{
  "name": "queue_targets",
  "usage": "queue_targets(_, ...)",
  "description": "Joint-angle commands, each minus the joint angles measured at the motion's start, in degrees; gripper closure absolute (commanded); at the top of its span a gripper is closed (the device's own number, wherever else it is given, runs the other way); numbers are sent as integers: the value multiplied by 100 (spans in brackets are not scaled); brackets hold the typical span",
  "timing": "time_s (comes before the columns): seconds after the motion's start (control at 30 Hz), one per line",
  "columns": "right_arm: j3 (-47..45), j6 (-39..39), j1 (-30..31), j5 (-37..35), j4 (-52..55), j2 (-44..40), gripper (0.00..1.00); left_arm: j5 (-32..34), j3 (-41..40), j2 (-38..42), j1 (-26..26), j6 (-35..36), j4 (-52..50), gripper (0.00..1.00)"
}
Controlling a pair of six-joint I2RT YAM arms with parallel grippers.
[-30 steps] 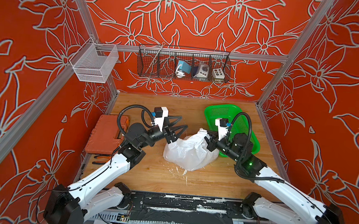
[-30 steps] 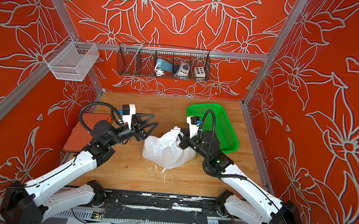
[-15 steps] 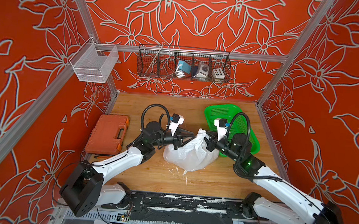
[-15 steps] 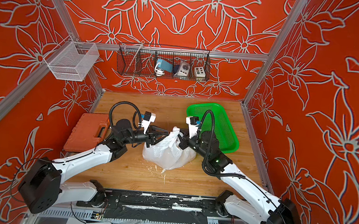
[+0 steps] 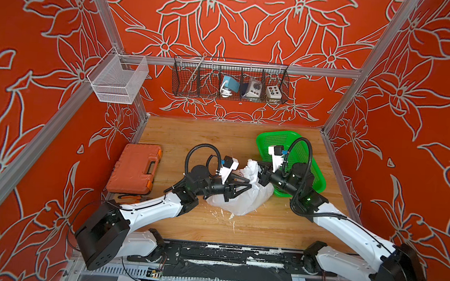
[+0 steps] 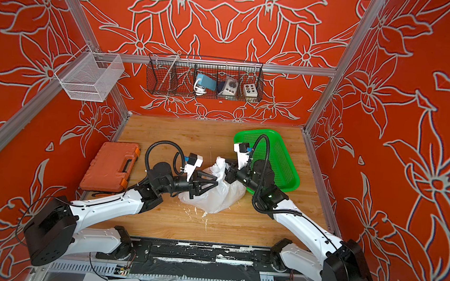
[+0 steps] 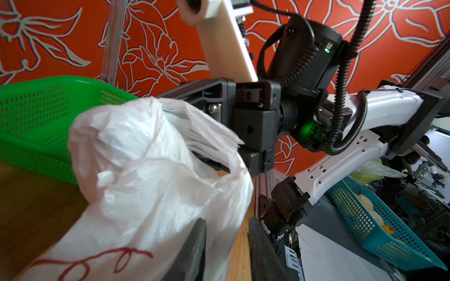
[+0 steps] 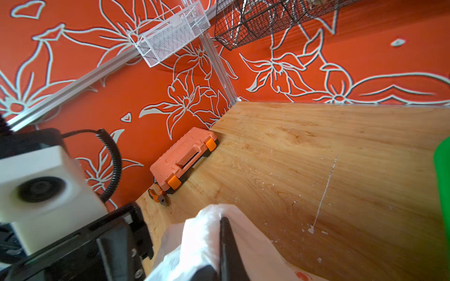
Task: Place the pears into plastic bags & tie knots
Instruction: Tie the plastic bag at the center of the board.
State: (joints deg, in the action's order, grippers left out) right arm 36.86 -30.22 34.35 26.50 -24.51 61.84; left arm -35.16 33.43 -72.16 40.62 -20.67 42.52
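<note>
Grip on the bag from one side only. Left gripper: jaws drawn in to a narrow gap, worktop showing in that gap in the left wrist view, so judged not yet clamped on a fold of the bag at its upper flank. Right gripper: jaws together, pinched on the bag's crumpled white top, film wrapped round one finger in the right wrist view. Tips of the two nearly facing and close together, with the bag's neck between them.

Under the left gripper and back toward its own arm, the bulging body of the bag, resting on the worktop. No pears in sight on the worktop; probably inside the bag, going by the bulge, but not to be confirmed through the film. No knot to be made out either: too crumpled at the top to tell loops from folds.

Behind the right gripper, just beside the bag, a green basket. Well off behind the left arm, an orange case.

Next, most likely, tying. Long axis of the neck roughly across the line from left gripper to right, both equally near, right on the end, left beside the flank below it. Hinges on crossing two handfuls without slack film slipping out.
</note>
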Motion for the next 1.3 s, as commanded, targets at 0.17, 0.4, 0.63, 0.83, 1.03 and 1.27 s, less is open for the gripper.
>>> queue_targets(0.17, 13, -352, -121, 592, -255, -263, 100, 408, 195, -163, 25, 284, -174, 67)
queue_targets(0.4, -118, -338, -225, 618, -115, -436, 100, 841, -171, 891, -230, 354, 132, 55)
queue_targets(0.63, -167, -319, -249, 680, -23, -522, 100, 1139, 209, 1240, -749, 380, 47, 50)
queue_targets(0.83, -176, -327, -244, 751, -23, -551, 100, 304, 933, 235, -845, 509, -86, 51)
queue_targets(1.03, -141, -274, -265, 696, 39, -567, 100, -845, 1033, -390, -837, 330, 213, 64)
queue_targets(1.27, -135, -288, -326, 645, -1, -581, 100, -1073, 541, -375, -541, 150, 526, 72)
